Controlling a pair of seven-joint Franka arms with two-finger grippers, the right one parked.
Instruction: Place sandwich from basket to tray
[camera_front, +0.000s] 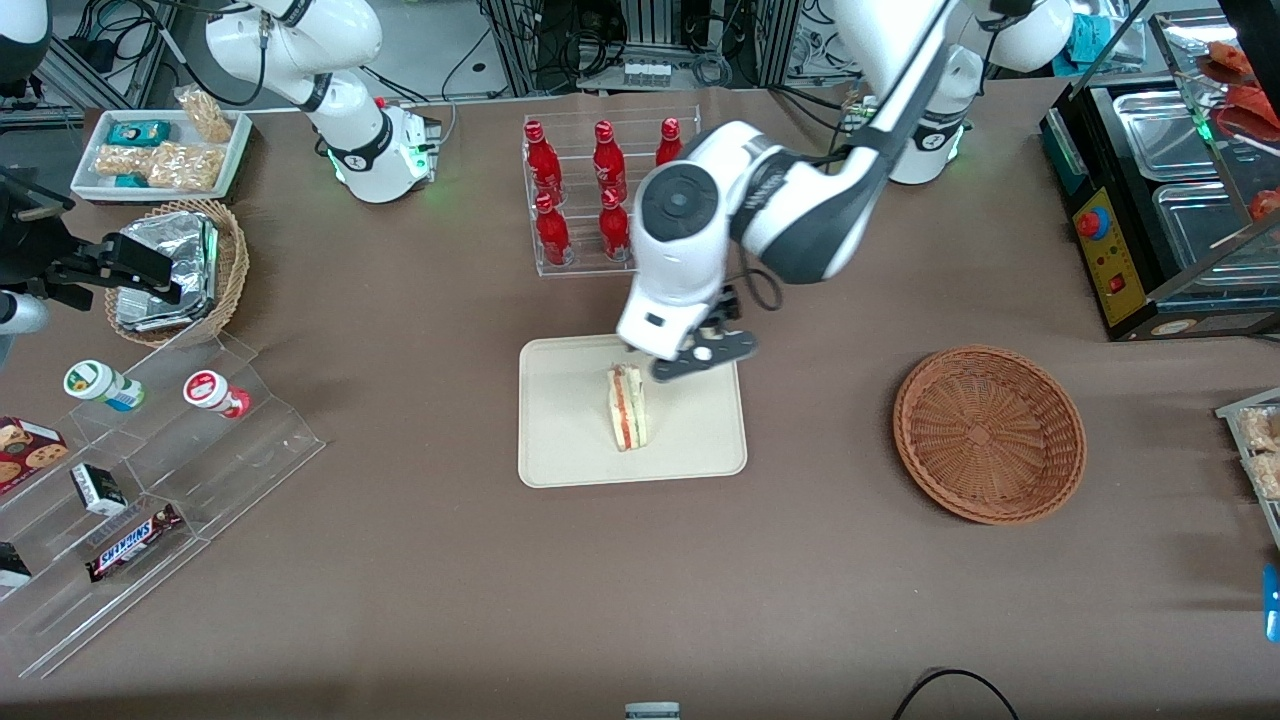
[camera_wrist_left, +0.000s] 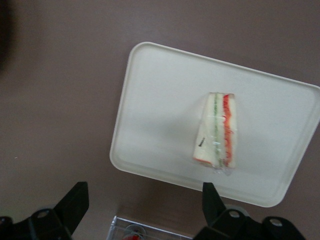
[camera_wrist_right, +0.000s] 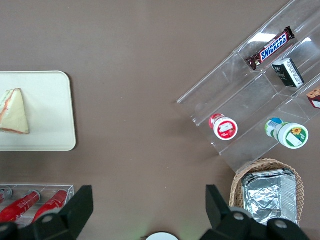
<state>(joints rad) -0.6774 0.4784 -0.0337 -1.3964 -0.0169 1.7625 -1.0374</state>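
On the tray (camera_front: 560, 455), a clear-wrapped sandwich (camera_front: 627, 407) wedge, orange-red and green layered; above, fingers (camera_wrist_left: 75, 202) spread wide, empty.

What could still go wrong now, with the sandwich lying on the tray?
The sandwich stands on its edge on the tray, so it might tip over by itself. The open gripper hangs high above the tray, well clear of the sandwich. The basket is empty.

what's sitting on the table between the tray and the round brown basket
Nothing: in the front view only bare tabletop separates the tray from the basket. The open gripper hangs above the tray.
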